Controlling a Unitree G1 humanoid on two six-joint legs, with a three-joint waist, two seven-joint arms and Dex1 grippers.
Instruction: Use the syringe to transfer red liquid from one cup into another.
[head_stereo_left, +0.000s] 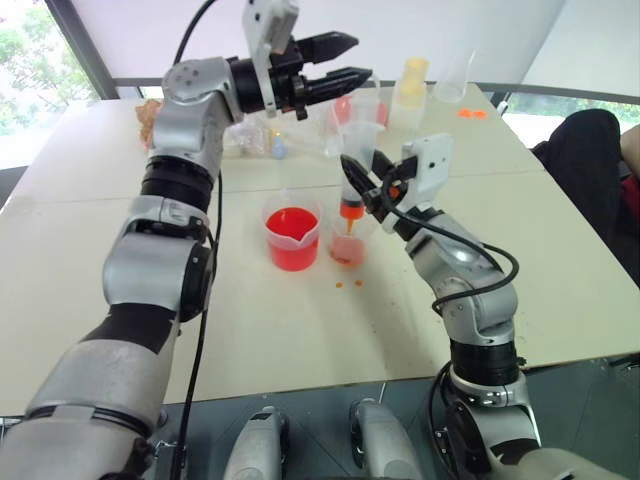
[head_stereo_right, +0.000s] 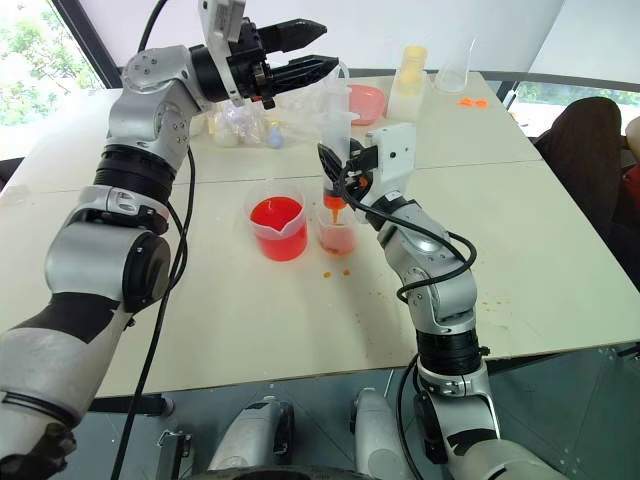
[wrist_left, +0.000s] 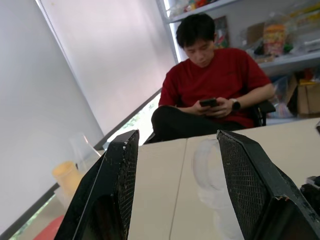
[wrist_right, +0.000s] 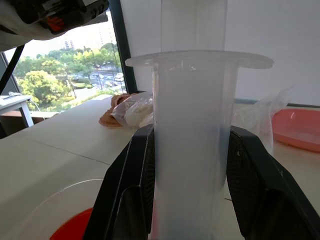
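Note:
The syringe (head_stereo_left: 357, 150) stands upright, its orange tip (head_stereo_left: 349, 214) down inside the smaller clear cup (head_stereo_left: 348, 246), which has a pale orange tint at its bottom. My right gripper (head_stereo_left: 364, 182) is shut on the syringe's wide clear barrel (wrist_right: 192, 150), below its flange. Just left of the small cup, the spouted beaker (head_stereo_left: 292, 236) holds the red liquid (head_stereo_right: 276, 214). My left gripper (head_stereo_left: 356, 57) hovers open above the syringe, pointing right. The translucent plunger top (wrist_left: 210, 167) shows between its fingers (wrist_left: 107, 195) without touching them.
A few red drops (head_stereo_right: 340, 272) lie on the table in front of the small cup. At the back stand a pink bowl (head_stereo_right: 367, 100), a yellow-capped bottle (head_stereo_right: 409, 78), a clear flask (head_stereo_right: 456, 68) and plastic bags (head_stereo_right: 240, 125). A person (wrist_left: 210, 95) sits at the table's right side.

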